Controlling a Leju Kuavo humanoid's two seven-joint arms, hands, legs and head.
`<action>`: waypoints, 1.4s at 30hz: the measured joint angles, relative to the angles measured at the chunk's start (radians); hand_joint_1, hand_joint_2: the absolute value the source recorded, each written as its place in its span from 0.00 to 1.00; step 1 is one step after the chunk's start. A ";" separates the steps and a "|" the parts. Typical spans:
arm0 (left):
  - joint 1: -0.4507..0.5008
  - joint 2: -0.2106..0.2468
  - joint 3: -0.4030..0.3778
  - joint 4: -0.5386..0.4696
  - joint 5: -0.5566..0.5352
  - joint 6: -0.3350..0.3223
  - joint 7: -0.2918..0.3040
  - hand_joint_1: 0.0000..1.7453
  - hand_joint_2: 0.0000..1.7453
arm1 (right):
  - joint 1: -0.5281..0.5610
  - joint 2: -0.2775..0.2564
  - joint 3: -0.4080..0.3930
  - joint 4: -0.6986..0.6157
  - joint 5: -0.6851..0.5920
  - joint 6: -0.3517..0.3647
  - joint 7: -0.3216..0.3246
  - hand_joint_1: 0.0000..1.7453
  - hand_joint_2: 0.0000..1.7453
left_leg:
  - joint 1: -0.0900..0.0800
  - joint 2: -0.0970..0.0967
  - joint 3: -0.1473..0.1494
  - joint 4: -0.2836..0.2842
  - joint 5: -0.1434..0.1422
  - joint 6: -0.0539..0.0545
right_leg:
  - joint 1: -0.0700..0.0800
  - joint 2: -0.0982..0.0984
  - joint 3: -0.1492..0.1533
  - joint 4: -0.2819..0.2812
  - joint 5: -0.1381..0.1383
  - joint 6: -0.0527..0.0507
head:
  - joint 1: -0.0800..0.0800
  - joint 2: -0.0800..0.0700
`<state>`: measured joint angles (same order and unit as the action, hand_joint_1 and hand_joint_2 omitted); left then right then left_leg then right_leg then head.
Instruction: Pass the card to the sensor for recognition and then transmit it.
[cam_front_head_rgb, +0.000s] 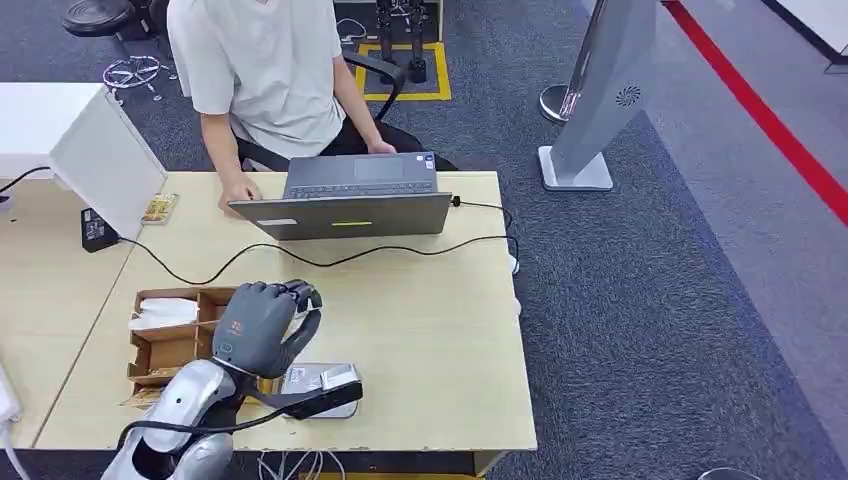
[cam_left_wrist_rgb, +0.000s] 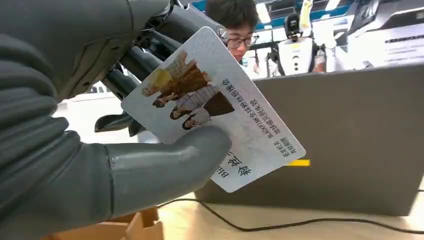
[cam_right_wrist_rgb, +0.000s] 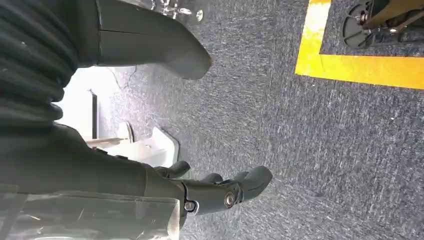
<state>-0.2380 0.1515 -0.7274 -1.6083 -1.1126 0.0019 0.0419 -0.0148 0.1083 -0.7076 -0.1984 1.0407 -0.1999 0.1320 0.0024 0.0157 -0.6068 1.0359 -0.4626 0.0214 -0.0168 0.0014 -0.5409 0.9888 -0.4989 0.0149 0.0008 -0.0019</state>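
Note:
My left hand (cam_front_head_rgb: 262, 322) hovers over the desk, just above and left of the grey card sensor (cam_front_head_rgb: 322, 385) near the front edge. In the left wrist view the hand (cam_left_wrist_rgb: 75, 150) pinches a white card (cam_left_wrist_rgb: 215, 107), printed with a group picture and text, between thumb and fingers. The card points towards the grey laptop (cam_left_wrist_rgb: 350, 140). My right hand (cam_right_wrist_rgb: 200, 192) hangs over the grey carpet with thumb and fingers apart, holding nothing.
A person in a white shirt (cam_front_head_rgb: 260, 70) sits behind the open laptop (cam_front_head_rgb: 350, 200). A black cable (cam_front_head_rgb: 330, 262) crosses the desk. A brown cardboard box (cam_front_head_rgb: 175, 335) with compartments stands left of the sensor. A white box (cam_front_head_rgb: 95, 150) stands at the back left.

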 joint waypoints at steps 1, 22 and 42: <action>0.005 0.001 -0.002 -0.001 -0.014 0.003 0.013 1.00 1.00 | 0.000 0.000 -0.003 0.000 0.000 -0.001 0.000 0.00 1.00 | 0.000 0.000 0.000 0.000 0.000 0.000 | 0.000 0.000 0.000 0.000 0.000 0.000 | 0.000 0.000; 0.051 0.033 -0.007 -0.012 -0.120 0.009 0.069 1.00 1.00 | 0.000 0.002 -0.050 0.000 0.000 -0.014 0.000 0.00 1.00 | 0.000 0.000 0.000 0.000 0.000 0.000 | 0.000 0.000 0.000 0.000 0.000 0.000 | 0.000 0.000; 0.067 0.089 -0.023 -0.016 -0.100 -0.054 0.056 1.00 1.00 | 0.000 0.002 -0.070 -0.001 0.006 -0.014 0.012 0.00 1.00 | 0.000 0.000 0.000 0.000 0.000 0.000 | 0.000 0.000 0.000 0.000 0.000 0.000 | 0.000 0.000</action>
<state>-0.1709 0.2403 -0.7508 -1.6247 -1.2131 -0.0517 0.0977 -0.0149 0.1106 -0.7774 -0.1995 1.0472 -0.2136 0.1438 0.0027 0.0159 -0.6068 1.0356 -0.4627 0.0214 -0.0167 0.0015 -0.5409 0.9889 -0.4990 0.0149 0.0008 -0.0019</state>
